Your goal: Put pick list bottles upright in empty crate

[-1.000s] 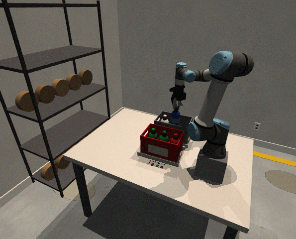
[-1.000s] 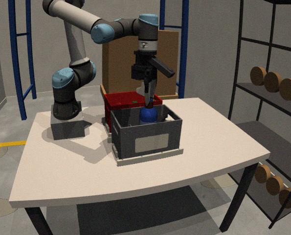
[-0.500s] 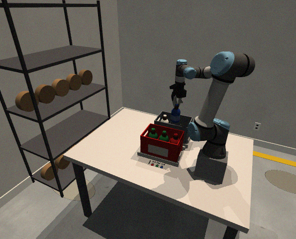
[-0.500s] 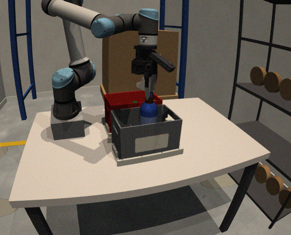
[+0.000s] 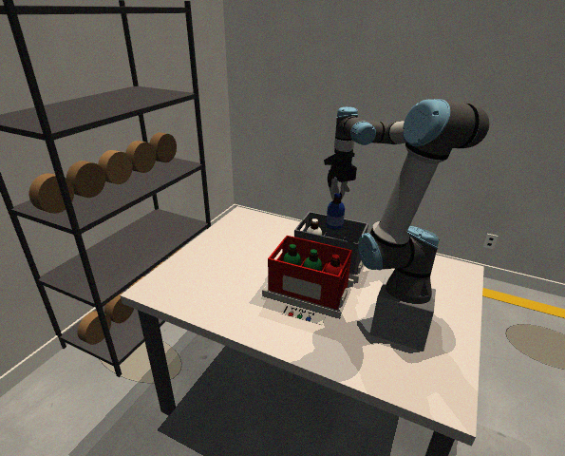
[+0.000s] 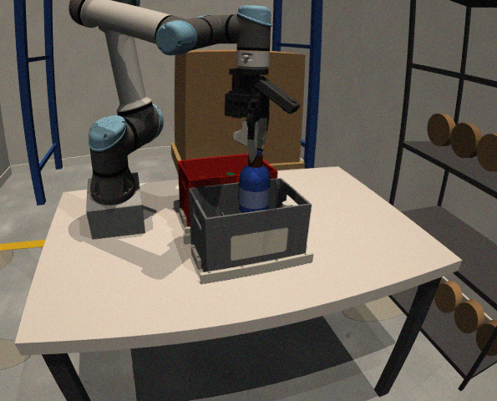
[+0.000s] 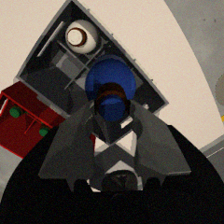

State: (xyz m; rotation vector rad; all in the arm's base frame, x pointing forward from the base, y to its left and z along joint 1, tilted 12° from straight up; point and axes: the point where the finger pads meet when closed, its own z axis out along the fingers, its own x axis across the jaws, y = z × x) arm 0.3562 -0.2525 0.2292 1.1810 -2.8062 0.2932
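Observation:
My gripper (image 5: 337, 191) (image 6: 256, 154) (image 7: 111, 101) is shut on the neck of a blue-label bottle (image 5: 335, 214) (image 6: 254, 188) (image 7: 110, 77). It holds the bottle upright, with the lower half still inside the grey crate (image 5: 351, 234) (image 6: 214, 241) (image 7: 47, 81). A white-label bottle (image 5: 314, 226) (image 7: 81, 36) stands in that crate's far corner. The red crate (image 5: 282, 282) (image 6: 214, 170) (image 7: 19, 133) beside it holds two green-label bottles (image 5: 291, 256) (image 5: 312, 259) and a red-label bottle (image 5: 333, 265), all upright. The pick list strip (image 5: 299, 313) lies on the table in front of the red crate.
The robot base (image 5: 403, 318) (image 6: 114, 215) stands on the table beside the crates. A black shelf rack (image 5: 76, 230) with wooden discs stands off the table's edge. A cardboard box (image 6: 205, 108) stands behind the table.

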